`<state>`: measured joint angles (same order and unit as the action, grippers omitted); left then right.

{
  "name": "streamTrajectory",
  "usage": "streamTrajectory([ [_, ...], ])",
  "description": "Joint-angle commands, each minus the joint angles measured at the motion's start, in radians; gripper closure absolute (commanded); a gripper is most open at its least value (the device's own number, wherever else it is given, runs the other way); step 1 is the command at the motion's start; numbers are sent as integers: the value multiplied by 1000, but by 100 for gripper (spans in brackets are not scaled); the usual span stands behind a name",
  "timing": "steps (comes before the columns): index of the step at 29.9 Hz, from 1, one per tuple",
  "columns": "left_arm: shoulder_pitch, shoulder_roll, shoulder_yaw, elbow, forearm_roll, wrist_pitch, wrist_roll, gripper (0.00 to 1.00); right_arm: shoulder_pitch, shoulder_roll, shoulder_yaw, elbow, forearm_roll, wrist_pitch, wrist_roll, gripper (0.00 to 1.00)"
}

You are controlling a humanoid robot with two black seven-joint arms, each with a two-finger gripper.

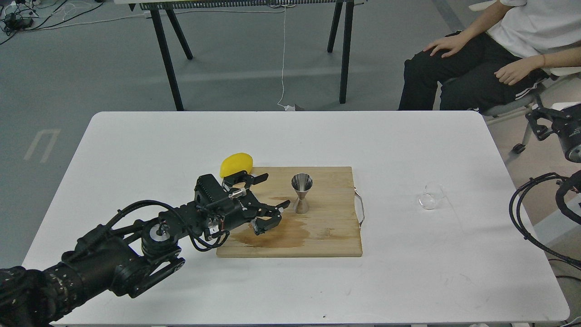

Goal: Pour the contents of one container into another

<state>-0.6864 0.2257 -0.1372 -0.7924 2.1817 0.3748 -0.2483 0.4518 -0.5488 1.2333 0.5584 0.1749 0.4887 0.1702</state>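
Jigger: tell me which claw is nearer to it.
Left. The left claw is open just left of the jigger on the cutting board; the right claw is beyond the table's right edge.

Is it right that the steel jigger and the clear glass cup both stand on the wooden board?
Not quite. The head view shows only the steel jigger on the wooden board; the clear glass cup sits on the white table, right of the board.

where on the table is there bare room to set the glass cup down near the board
Bare table lies between the cutting board's right handle and the glass cup, and all along the near edge. The board's left half is crowded: left gripper open beside the jigger, lemon behind it.
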Motion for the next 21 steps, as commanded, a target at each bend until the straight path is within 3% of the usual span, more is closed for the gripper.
streamTrajectory([
  [1, 28, 136, -7, -128, 0, 1, 0, 11, -1, 0, -5, 1, 0, 0, -1, 0],
  [4, 62, 249, -16, -233, 0, 3, 0, 11, -1, 0, -11, 3, 0, 0, -9, 0],
  [9, 155, 383, -148, -339, 0, 4, -3, 11, -1, -31, -11, 1, -2, 0, -12, 0],
  [13, 177, 461, -228, -364, 0, 4, -48, 10, -1, -60, -6, -8, -2, 0, -11, 0],
  [21, 162, 471, -367, -364, -742, -28, -138, 2, -7, -109, -8, 12, 6, 0, -17, 0],
])
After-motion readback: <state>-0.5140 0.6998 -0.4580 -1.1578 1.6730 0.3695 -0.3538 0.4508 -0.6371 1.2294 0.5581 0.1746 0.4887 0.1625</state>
